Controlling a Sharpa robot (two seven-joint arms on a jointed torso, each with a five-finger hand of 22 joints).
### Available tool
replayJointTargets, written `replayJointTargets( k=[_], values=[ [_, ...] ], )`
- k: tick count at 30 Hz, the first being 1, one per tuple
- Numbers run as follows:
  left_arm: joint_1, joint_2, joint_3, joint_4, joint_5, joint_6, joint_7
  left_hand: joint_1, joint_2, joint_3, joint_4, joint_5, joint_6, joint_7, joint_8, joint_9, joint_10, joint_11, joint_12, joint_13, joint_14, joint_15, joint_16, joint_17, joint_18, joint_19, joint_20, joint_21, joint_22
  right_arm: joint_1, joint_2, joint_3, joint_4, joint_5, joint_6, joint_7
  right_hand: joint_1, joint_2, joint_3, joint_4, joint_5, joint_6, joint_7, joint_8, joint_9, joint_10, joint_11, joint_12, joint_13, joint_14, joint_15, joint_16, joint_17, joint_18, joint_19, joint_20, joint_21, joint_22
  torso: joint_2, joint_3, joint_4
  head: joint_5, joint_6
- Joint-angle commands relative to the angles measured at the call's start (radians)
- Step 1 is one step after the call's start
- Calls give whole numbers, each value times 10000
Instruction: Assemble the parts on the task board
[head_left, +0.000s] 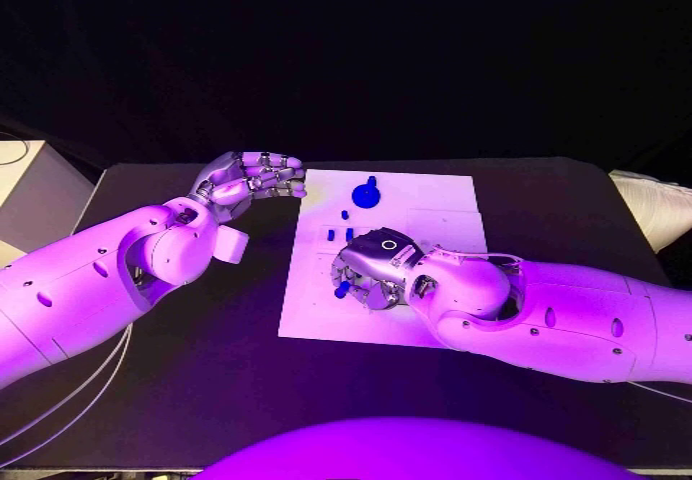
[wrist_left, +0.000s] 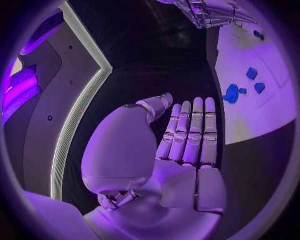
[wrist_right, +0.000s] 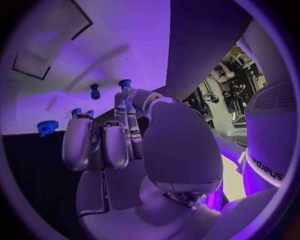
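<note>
The white task board (head_left: 433, 200) lies in the middle of the black table. My right hand (head_left: 378, 270) hovers over the board's near half with its fingers curled down. In the right wrist view its thumb and a finger pinch a small blue part (wrist_right: 125, 83). Another small blue part (wrist_right: 95, 91) stands just beyond, and a blue gear-like part (wrist_right: 47, 127) sits farther off. A larger blue part (head_left: 366, 193) and several small ones (head_left: 346, 234) lie on the board's far half. My left hand (head_left: 253, 178) hovers by the board's far left corner, fingers straight (wrist_left: 190, 132), holding nothing.
A white box (head_left: 22, 190) stands at the table's left edge and a pale object (head_left: 649, 205) at its right edge. Thin cables (head_left: 72, 400) hang under my left arm. Black tabletop surrounds the board on all sides.
</note>
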Motion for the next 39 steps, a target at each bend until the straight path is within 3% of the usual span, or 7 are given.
replayJointTargets(
  k=[1, 9, 12, 15, 18, 27, 39],
  values=[
    [-1, 4, 6, 33, -15, 166, 33, 70, 8, -61, -2, 21, -18, 60, 12, -16, -15, 9, -44, 12, 50, 19, -64, 9, 26, 34, 11, -50, -9, -50, 46, -27, -48, -326, 274, -127, -34, 48, 48, -2, 24, 83, -14, 48, 10, 43, -28, 16, 15, 276, -78, 29, -12, -97, 74, -40, 19, -13, -3, -6, 5, 8, -16],
    [-1, -2, 6, 37, -15, 173, 26, 70, 8, -61, -2, 21, -18, 60, 12, -16, -15, 9, -44, 12, 50, 19, -64, 9, 26, 34, 11, -50, -9, -133, 147, -55, -87, -297, 233, 4, -187, -68, 38, -38, -42, -44, 36, 13, 38, -72, 25, -101, 21, 253, -34, -8, -81, -88, 36, -20, -38, -48, -6, -3, -1, 17, -30],
    [-1, -3, 6, 39, -15, 177, 22, 70, 8, -61, -2, 21, -18, 60, 12, -16, -15, 9, -44, 12, 50, 19, -64, 9, 26, 34, 11, -50, -9, -144, 145, -62, -76, -226, 109, 95, -473, -285, -35, 33, -164, -386, 121, -176, -7, -314, 133, -303, -6, 247, 64, -14, -110, -88, 9, 49, -71, -56, -6, -3, -1, 17, -30],
    [-1, -4, 6, 40, -15, 186, 17, 70, 8, -61, -2, 21, -18, 60, 12, -16, -15, 9, -44, 12, 50, 19, -64, 9, 26, 34, 11, -50, -9, -150, 132, -66, -56, -184, 3, 155, -819, -660, -250, 185, -255, -886, 193, -469, -108, -608, 233, -497, -52, 235, 144, -24, -150, -80, -17, 131, -130, -89, -7, -3, -3, 16, -27],
    [-1, -6, 6, 40, -15, 196, 10, 70, 8, -61, -2, 21, -18, 60, 12, -16, -15, 9, -44, 12, 50, 19, -64, 9, 26, 34, 11, -50, -9, -153, 110, -69, -35, -163, -104, 185, -950, -828, -482, 234, -385, -1229, 165, -684, -182, -925, 281, -546, -89, 218, 189, -40, -203, -59, -41, 189, -206, -138, -5, 3, -2, 12, -21],
    [-1, -8, 6, 33, -15, 233, -15, 70, 8, -61, -2, 21, -18, 60, 12, -16, -15, 9, -44, 12, 50, 19, -64, 9, 26, 34, 11, -50, -9, -157, 1, -72, -11, -189, -447, 72, -795, -792, -1151, 164, -385, -1721, 147, -1044, -332, -1664, 413, -507, -153, 133, 293, -186, -506, 64, -228, 302, -814, -628, -2, 10, 2, -17, 8],
    [-1, 2, 5, 8, -15, 260, -42, 62, 15, -66, 8, 20, -13, 62, 14, -21, -14, 10, -50, 14, 59, 21, -92, 20, 27, 49, 14, -77, -31, -157, -201, -67, 105, -349, -1066, -172, -762, -770, -1248, 194, -393, -1754, 182, -1077, -351, -1755, 423, -477, -175, 115, 299, -227, -592, 92, -264, 311, -950, -740, -4, 16, 3, -77, 36]
  ],
)
